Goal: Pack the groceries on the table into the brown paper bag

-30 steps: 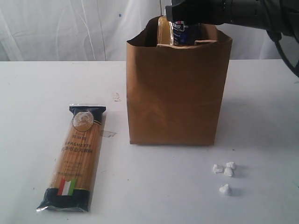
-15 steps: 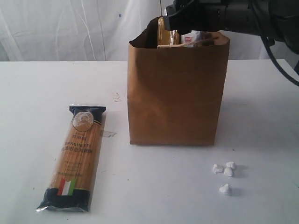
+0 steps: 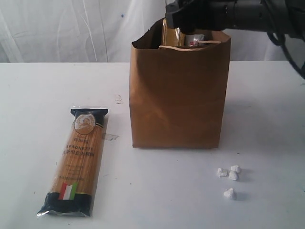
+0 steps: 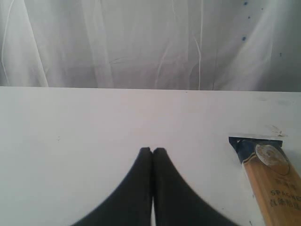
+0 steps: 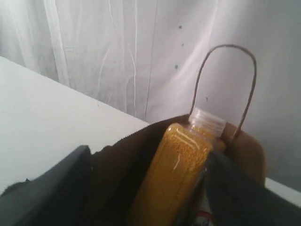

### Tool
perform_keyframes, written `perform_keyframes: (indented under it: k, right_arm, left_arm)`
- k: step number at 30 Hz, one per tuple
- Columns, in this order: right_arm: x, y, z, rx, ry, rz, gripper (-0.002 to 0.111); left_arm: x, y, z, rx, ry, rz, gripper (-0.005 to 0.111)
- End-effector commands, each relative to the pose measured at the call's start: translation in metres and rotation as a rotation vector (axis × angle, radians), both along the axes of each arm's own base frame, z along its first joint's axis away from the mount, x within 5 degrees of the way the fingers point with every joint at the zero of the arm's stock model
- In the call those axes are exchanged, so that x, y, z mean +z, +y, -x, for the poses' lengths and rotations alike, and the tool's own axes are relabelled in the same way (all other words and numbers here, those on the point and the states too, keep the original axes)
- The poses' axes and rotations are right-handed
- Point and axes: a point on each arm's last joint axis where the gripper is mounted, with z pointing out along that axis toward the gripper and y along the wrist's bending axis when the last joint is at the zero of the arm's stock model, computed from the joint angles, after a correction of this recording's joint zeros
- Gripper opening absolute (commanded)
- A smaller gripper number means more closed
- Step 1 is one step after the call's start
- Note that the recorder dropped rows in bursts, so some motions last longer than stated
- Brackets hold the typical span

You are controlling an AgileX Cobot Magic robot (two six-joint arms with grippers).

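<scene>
The spaghetti (image 3: pixel 74 162) lies flat at the desk's (image 3: pixel 38 95) front, with white crumbs (image 3: pixel 228 177) before the bag (image 3: pixel 178 100). The left tool (image 4: pixel 152 151) hangs closed and empty well to the left of the spaghetti. Farther back the bag stands upright with a bottle (image 5: pixel 176 169) inside it. The right tool (image 5: pixel 149 157) gapes over the bag's mouth, gripping nothing.

The right tool (image 5: pixel 148 157) hangs over the mouth of the paper bag (image 3: pixel 178 95), with the bottle (image 5: pixel 181 160) standing in the bag between its fingers (image 5: pixel 47 188). Below the tool, the bag stands on the desk (image 3: pixel 43 90). The spaghetti packet (image 3: pixel 76 162) lies flat on the desk, well apart from it and nearer the left tool (image 4: pixel 152 153).
</scene>
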Motion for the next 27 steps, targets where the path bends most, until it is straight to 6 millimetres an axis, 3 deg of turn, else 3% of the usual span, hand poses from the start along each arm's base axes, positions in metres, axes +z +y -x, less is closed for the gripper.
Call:
perform_keyframes:
  k: [1, 4, 7, 11, 15, 20, 27]
  right_arm:
    - [0.042, -0.017, 0.028, -0.014, -0.107, -0.08, 0.057]
    - [0.072, -0.031, 0.058, -0.007, -0.227, -0.077, 0.047]
    - [0.094, -0.047, 0.085, -0.002, -0.393, 0.083, 0.034]
    - [0.103, -0.07, 0.102, -0.035, -0.44, 0.205, 0.011]
    - [0.089, -0.093, 0.096, -0.095, -0.291, 0.311, 0.0]
    - [0.063, -0.141, 0.083, -0.428, -0.094, 0.193, 0.0]
    - [0.002, -0.149, 0.092, -0.503, 0.166, 0.108, 0.0]
  left_arm:
    - [-0.001, -0.001, 0.0, -0.01, -0.003, -0.01, 0.0]
    - [-0.001, -0.001, 0.0, -0.01, -0.003, -0.01, 0.0]
    - [-0.001, -0.001, 0.0, -0.01, -0.003, -0.01, 0.0]
    - [-0.001, -0.001, 0.0, -0.01, -0.003, -0.01, 0.0]
    - [-0.001, -0.001, 0.0, -0.01, -0.003, -0.01, 0.0]
    - [-0.001, -0.001, 0.0, -0.01, -0.003, -0.01, 0.0]
    - [-0.001, -0.001, 0.0, -0.01, -0.003, -0.01, 0.0]
